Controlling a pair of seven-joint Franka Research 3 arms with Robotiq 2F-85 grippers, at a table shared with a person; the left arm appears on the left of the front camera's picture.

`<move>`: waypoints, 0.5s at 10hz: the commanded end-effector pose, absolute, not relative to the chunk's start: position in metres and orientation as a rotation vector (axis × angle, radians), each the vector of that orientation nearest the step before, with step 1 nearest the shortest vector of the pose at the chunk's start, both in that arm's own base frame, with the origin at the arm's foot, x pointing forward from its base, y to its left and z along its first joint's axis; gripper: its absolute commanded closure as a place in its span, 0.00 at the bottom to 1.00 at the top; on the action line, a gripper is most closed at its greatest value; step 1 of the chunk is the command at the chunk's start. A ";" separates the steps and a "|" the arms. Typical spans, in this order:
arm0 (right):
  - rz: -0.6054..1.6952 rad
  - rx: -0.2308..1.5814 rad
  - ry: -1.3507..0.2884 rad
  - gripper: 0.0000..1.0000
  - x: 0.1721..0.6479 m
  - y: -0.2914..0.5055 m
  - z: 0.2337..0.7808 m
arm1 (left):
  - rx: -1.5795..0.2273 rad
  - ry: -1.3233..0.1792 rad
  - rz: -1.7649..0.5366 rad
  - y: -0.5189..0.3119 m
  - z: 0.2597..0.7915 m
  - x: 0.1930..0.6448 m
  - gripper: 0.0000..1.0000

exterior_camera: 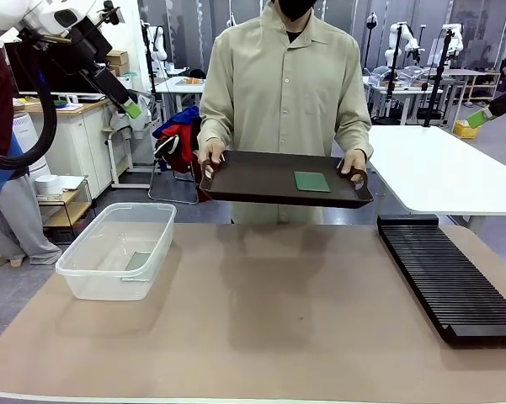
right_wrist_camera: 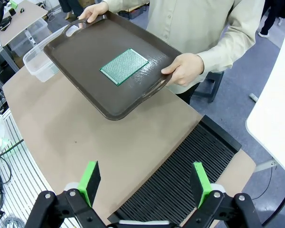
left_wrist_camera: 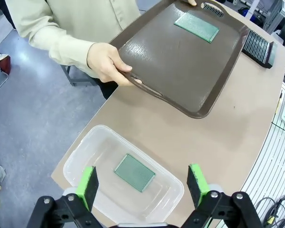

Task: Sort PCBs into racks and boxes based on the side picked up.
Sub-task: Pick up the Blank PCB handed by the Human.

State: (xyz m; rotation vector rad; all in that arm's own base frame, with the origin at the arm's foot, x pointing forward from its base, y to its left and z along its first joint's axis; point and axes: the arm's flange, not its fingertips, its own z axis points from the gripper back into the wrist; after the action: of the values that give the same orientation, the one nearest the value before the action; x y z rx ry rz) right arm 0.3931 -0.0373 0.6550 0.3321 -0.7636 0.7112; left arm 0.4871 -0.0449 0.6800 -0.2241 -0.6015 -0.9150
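1. Nearest us, our left arm's jaws are spread wide and empty, their green pads (left_wrist_camera: 88, 186) framing the clear plastic rectangular tub (left_wrist_camera: 80, 154) below. Our right arm's jaws are spread just as wide, holding nothing, above the long black slotted rack (right_wrist_camera: 180, 175).
2. Done, as we judge it: one small dull-green square board (left_wrist_camera: 134, 172) lies flat on the tub's floor. The rack's slots look unfilled.
3. Left to do: a second green board (exterior_camera: 311, 181) lies flat on the dark brown rectangular tray (exterior_camera: 253, 181), toward its 3 o'clock end. The person's hands (exterior_camera: 210, 154) hold the tray by both handles above the table's 12 o'clock edge.
4. Room: the tan table (exterior_camera: 278, 320) is bare through its middle. The tub sits at 9 o'clock near the edge, and the rack runs along the 3 o'clock edge.
5. We reckon the tray's raised rim and the hand near the board crowd a sideways approach, while the way down from above looks open.
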 end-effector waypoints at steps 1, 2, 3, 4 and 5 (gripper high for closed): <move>0.718 0.339 -0.759 0.00 0.393 -0.037 0.653 | -0.204 -0.608 -0.914 -0.044 0.680 0.486 0.00; 0.718 0.339 -0.759 0.00 0.393 -0.037 0.653 | -0.204 -0.608 -0.914 -0.044 0.680 0.486 0.00; 0.718 0.339 -0.759 0.00 0.393 -0.037 0.653 | -0.204 -0.608 -0.914 -0.044 0.680 0.486 0.00; 0.718 0.339 -0.759 0.00 0.393 -0.037 0.653 | -0.204 -0.608 -0.914 -0.044 0.680 0.486 0.00; 0.718 0.339 -0.759 0.00 0.393 -0.037 0.653 | -0.204 -0.608 -0.914 -0.044 0.680 0.486 0.00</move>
State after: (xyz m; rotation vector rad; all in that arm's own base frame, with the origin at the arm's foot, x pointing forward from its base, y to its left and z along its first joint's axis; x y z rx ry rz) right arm 0.3931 -0.0373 0.6550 0.3321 -0.7636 0.7112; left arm 0.4870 -0.0452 0.6810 -0.2229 -0.6035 -0.9156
